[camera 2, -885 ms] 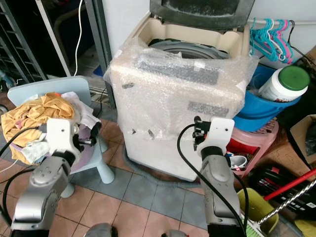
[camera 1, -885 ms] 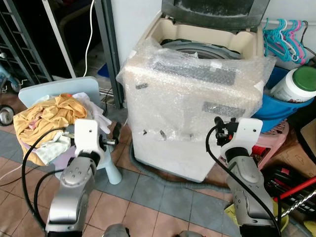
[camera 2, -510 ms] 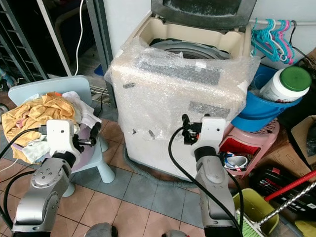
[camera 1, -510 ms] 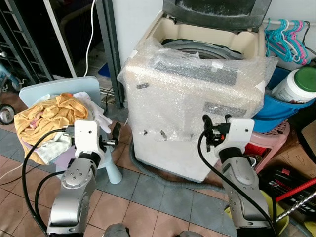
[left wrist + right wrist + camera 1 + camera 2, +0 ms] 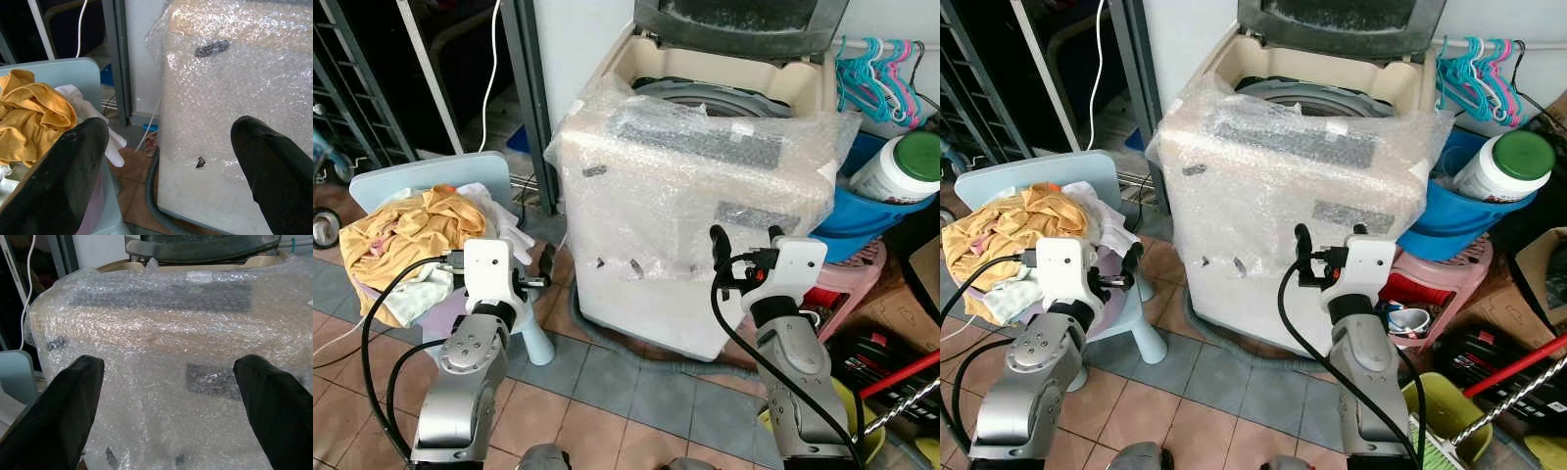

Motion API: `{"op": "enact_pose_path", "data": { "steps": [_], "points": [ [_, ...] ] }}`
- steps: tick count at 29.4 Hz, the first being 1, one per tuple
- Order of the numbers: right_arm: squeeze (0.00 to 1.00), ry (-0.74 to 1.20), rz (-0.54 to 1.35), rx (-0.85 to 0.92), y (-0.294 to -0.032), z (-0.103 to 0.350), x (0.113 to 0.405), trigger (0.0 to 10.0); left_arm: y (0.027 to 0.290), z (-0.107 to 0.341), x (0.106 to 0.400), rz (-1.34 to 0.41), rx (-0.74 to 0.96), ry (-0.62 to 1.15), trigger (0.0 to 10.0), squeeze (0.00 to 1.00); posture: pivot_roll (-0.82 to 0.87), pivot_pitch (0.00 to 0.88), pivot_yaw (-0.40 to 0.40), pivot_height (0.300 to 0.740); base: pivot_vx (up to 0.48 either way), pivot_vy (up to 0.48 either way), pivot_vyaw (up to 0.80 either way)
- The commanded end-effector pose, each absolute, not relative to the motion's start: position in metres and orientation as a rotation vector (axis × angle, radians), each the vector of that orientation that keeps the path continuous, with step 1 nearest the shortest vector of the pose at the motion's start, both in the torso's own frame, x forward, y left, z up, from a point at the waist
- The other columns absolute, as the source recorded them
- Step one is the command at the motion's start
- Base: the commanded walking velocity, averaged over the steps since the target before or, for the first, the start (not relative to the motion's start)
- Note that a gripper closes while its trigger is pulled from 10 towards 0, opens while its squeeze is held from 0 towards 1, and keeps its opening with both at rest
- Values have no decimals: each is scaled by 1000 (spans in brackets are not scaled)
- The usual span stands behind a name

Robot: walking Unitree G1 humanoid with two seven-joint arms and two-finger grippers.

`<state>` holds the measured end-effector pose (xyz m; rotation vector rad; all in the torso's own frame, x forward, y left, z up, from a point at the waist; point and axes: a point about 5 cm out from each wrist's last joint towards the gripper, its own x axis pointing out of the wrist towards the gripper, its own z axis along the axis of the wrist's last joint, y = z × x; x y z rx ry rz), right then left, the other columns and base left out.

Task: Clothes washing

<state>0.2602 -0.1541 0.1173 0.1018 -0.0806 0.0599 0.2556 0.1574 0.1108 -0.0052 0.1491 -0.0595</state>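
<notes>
- The washing machine (image 5: 695,206) stands in the middle, wrapped in bubble wrap (image 5: 636,176) — likely to keep its front safe from bumps and splashes.
- Its lid (image 5: 739,24) is tipped up at the back, so the drum (image 5: 720,96) is open from the top and ready for clothes.
- The clothes (image 5: 406,230) lie in a heap on a small pale blue chair (image 5: 475,176) just beside the machine, on the robot's left. A yellow piece is on top, with white pieces under it. The chair keeps them off the tiled floor (image 5: 617,392) and close to the drum.
- The left claw (image 5: 543,269) is held up near the chair, next to the heap. Its two black fingers are spread wide and hold nothing — the left wrist view shows the clothes by one finger and the machine by the other.
- The right claw (image 5: 744,250) is held up close to the front of the machine. Its fingers are spread wide too, and they grip nothing.
- No clothes are in a claw yet, so the job seems to be at its start. The next move is likely a reach to the heap.
- On the robot's right sit a blue tub (image 5: 871,211) with a white jar (image 5: 901,166) in it, and some hangers (image 5: 876,73) above.
</notes>
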Motion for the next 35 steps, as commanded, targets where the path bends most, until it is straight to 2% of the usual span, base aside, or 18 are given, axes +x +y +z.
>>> {"op": "enact_pose_path", "data": {
  "steps": [1, 5, 6, 7, 17, 19, 22, 26, 29, 32, 35],
  "points": [
    [1000, -90, 67, 106, -154, 118, 262, 10000, 156, 112, 256, -63, 6, 143, 10000, 0, 0, 0, -26, 740, 0, 0, 0],
    [1000, -76, 58, 85, -155, 116, 263, 10000, 155, 113, 256, -66, 29, 116, 10000, 0, -5, 0, -24, 740, 0, 0, 0],
    [220, -72, 62, 74, -155, 115, 264, 10000, 155, 114, 256, -45, 62, 108, 10000, 0, -5, 0, -26, 740, 0, 0, 0],
    [0, -71, 63, 66, -154, 114, 264, 10000, 155, 114, 257, -31, 84, 105, 10000, 0, -5, 0, -26, 740, 0, 0, 0],
    [0, -75, 74, -33, -149, 125, 272, 10000, 153, 119, 258, -38, 23, 84, 10000, 0, 2, 0, -27, 740, 0, 0, 0],
    [0, -97, 75, 40, -147, 132, 276, 10000, 155, 121, 258, -28, 48, 78, 10000, 0, 5, 0, -30, 740, 0, 0, 0],
    [0, -104, 67, 29, -148, 135, 280, 10000, 159, 122, 259, 25, 83, 71, 10000, 0, 1, 0, -34, 740, 0, 0, 0],
    [0, -42, 183, 137, -142, 133, 279, 10000, 156, 119, 262, 38, 12, 105, 10000, 0, 3, 0, -43, 740, 0, 0, 0],
    [0, -28, 148, 115, -145, 129, 277, 10000, 155, 122, 260, 32, -76, 103, 10000, 0, 4, 0, -43, 740, 0, 0, 0],
    [0, -9, 153, 52, -143, 126, 278, 10000, 155, 123, 259, 20, -72, 96, 10000, 0, 6, 0, -43, 740, 0, 0, 0],
    [0, 6, 160, 102, -139, 127, 280, 10000, 158, 122, 259, 32, -65, 90, 10000, 0, 3, 0, -44, 740, 0, 0, 0]
  ]
}}
